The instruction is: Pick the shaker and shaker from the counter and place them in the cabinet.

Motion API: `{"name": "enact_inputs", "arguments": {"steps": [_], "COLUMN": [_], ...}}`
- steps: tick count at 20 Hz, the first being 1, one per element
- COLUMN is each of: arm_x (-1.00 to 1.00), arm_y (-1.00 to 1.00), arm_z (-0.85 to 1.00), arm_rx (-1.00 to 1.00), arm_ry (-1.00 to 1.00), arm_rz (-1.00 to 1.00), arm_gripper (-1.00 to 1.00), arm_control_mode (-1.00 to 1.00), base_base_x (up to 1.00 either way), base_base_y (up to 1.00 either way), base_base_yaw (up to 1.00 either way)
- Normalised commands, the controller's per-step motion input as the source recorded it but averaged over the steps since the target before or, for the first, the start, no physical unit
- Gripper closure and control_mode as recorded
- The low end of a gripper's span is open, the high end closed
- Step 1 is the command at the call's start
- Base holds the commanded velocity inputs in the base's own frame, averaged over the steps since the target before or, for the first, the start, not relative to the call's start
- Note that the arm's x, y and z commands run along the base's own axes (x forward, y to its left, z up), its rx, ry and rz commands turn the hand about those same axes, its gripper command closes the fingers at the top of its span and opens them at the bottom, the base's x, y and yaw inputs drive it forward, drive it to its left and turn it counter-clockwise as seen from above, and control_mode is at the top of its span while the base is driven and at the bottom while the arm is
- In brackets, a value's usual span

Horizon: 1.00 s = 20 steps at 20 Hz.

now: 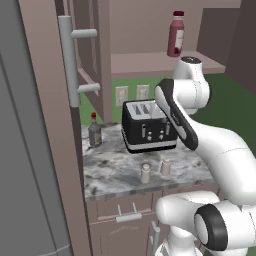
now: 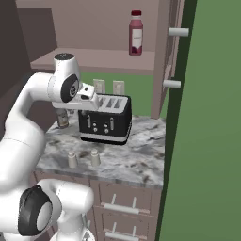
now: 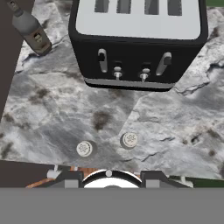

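Note:
Two small beige-grey shakers stand side by side on the marble counter in front of the toaster: one shaker [image 1: 145,173] [image 2: 72,160] [image 3: 84,148] and the other shaker [image 1: 165,167] [image 2: 95,157] [image 3: 130,140]. My gripper [image 2: 77,112] hangs high over the counter near the toaster's front, looking straight down on both caps. It is open and holds nothing. Up on the wall, the mauve-brown cabinet [image 1: 150,62] [image 2: 94,59] is open, and its door with the grey bar handle [image 1: 75,60] is swung out.
A black toaster [image 1: 149,126] [image 2: 106,117] [image 3: 138,43] sits behind the shakers. A dark red-capped bottle [image 1: 94,130] [image 3: 30,28] stands at the counter's left. A tall maroon bottle [image 1: 176,34] [image 2: 136,33] is on the cabinet shelf. Drawers [image 1: 125,215] lie below the counter.

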Motion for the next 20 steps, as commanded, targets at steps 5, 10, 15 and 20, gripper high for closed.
{"name": "enact_inputs", "arguments": {"steps": [5,10,15,20], "arm_x": [-0.17,-0.41,-0.39,-0.35], "arm_y": [0.00,0.00,-0.02,-0.07], "arm_z": [0.00,0.00,-0.11,-0.32], "arm_rx": [-0.01,-0.04,-0.07,0.00], "arm_ry": [-0.02,-0.06,-0.04,0.00], "arm_rz": [0.00,0.03,0.05,0.04], "arm_gripper": [-1.00,-1.00,-1.00,-1.00], "arm_control_mode": [-1.00,-1.00,-1.00,-1.00], "base_base_x": [0.00,0.00,0.00,0.00], "base_base_y": [0.00,0.00,0.00,0.00], "base_base_yaw": [0.00,0.00,0.00,0.00]}}
